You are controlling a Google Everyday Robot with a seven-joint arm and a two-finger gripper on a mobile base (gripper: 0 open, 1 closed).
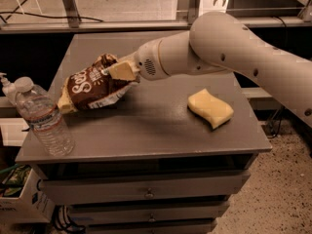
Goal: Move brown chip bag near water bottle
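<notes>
Gripper: two-finger gripper point(120, 71) above the table's back-left part, opening at the bag's upper-right end.
Bag: crinkled dark-brown, white-lettered brown chip bag point(90, 87), its long axis sloping down-left from the gripper over the grey tabletop point(161, 130).
Bottle: clear ribbed plastic water bottle point(45, 122), upright at the front-left corner, near the bag's low end; whether they touch is unclear.
Judgement: the bag is already being let go.
</notes>
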